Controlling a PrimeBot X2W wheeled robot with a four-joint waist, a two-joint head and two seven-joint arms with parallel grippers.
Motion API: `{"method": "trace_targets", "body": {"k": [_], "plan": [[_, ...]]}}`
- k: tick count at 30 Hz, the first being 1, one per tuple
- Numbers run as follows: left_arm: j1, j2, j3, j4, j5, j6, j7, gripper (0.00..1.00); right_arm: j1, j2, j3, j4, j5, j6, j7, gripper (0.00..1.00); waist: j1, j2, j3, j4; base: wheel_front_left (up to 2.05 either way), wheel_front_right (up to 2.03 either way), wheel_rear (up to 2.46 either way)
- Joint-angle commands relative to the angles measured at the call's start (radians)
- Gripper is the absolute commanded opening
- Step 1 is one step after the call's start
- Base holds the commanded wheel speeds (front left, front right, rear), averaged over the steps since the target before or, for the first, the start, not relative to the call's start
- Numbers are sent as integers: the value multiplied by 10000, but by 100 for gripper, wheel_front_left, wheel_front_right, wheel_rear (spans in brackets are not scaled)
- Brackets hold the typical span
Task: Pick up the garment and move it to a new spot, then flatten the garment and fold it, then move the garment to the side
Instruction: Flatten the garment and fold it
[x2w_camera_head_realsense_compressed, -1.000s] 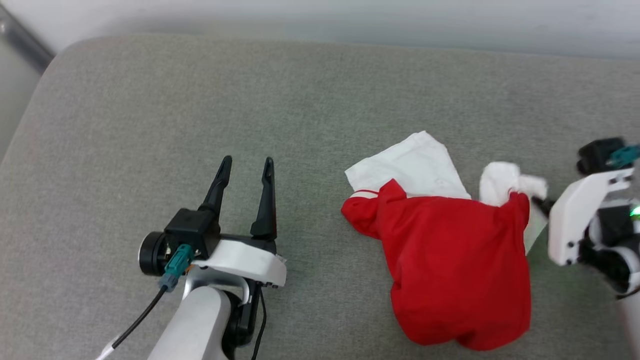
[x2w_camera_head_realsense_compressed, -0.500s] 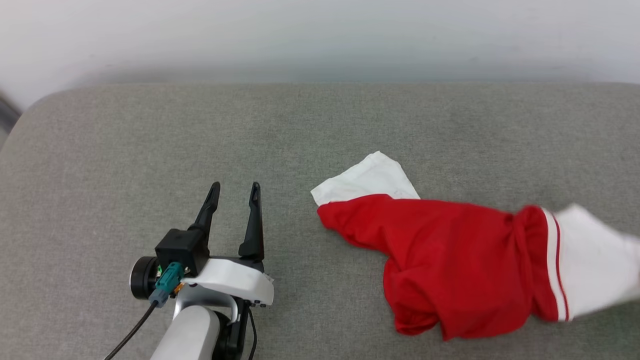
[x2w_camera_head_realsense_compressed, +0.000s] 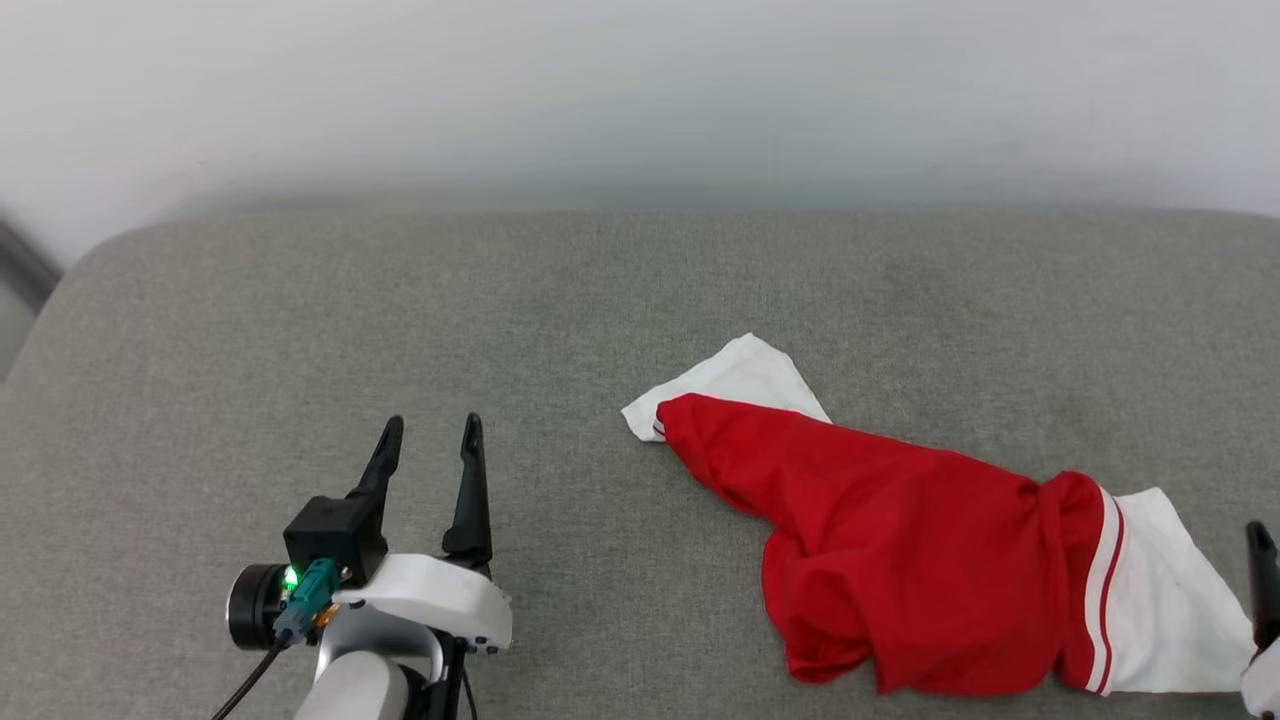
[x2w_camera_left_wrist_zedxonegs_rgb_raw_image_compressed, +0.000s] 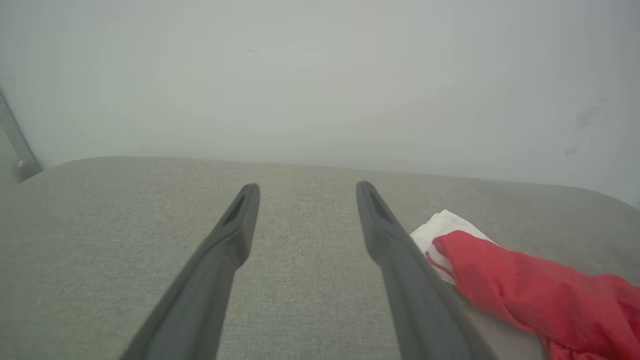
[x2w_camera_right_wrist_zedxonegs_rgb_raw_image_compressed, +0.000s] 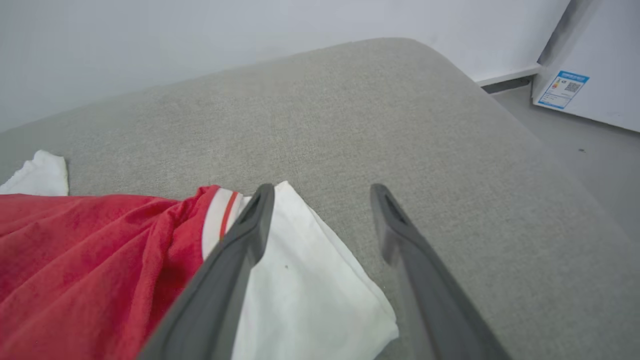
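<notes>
Garment (x2w_camera_head_realsense_compressed: 900, 560) is lying bunched on the right half of the grey upholstered surface (x2w_camera_head_realsense_compressed: 500, 300). The red body is crumpling in a diagonal heap, one white sleeve (x2w_camera_head_realsense_compressed: 735, 375) is poking out at its far left end, and the striped white sleeve (x2w_camera_right_wrist_zedxonegs_rgb_raw_image_compressed: 300, 280) is spreading flat at the right end. Right claw (x2w_camera_right_wrist_zedxonegs_rgb_raw_image_compressed: 322, 192) is hovering just over that striped sleeve, jaws spread wide, gripping nothing. Left claw (x2w_camera_head_realsense_compressed: 432, 423) is sitting well apart to the left, jaws spread too, empty.

I'm judging the step in hand as flattening. Doing it well is calling for both claws: right pinching the striped sleeve's edge, left crossing to the far sleeve, then both pulling apart low over the surface so the body is stretching out. Grabbing the bunched middle is risking more wrinkles. No lettering is showing, so I'm not telling which side is facing up
</notes>
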Motion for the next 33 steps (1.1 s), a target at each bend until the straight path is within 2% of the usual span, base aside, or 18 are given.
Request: {"method": "trace_targets", "body": {"k": [1, 5, 9, 19, 21, 26, 33], "plan": [[152, 66, 22, -46, -49, 46, 51, 100, 194, 73, 214, -206, -221, -3, -491, 100, 1, 0, -203, 33, 0, 0, 0], [417, 171, -19, -78, -54, 108, 258, 100, 387, 311, 848, -845, -701, -3, -1549, 100, 1, 0, -506, 58, 0, 0, 0], [644, 292, -58, -56, -82, 159, 433, 100, 690, 624, 1636, -1653, -1045, -5, -2044, 100, 1, 0, -829, 71, 0, 0, 0], [911, 364, -213, -87, -108, 251, 754, 100, 1479, 1124, 2939, -3125, -1500, -5, -1748, 100, 1, 0, -1040, 75, 0, 0, 0], [444, 299, -306, -99, -61, 224, 863, 100, 1582, 1263, 3213, -3520, -1582, -5, -1633, 100, 1, 0, -928, -6, 0, 0, 0], [-677, 175, -746, 101, 40, -174, 1376, 100, 1382, 1344, 3476, -3801, -1598, -5, -1496, 100, 1, 0, -531, -336, 0, 0, 0], [-2823, 80, -1664, 1106, -64, -1366, 3390, 100, 986, 1380, 3711, -3815, -1532, -5, -1468, 100, 1, 0, 93, -1055, 0, 0, 0]]}}
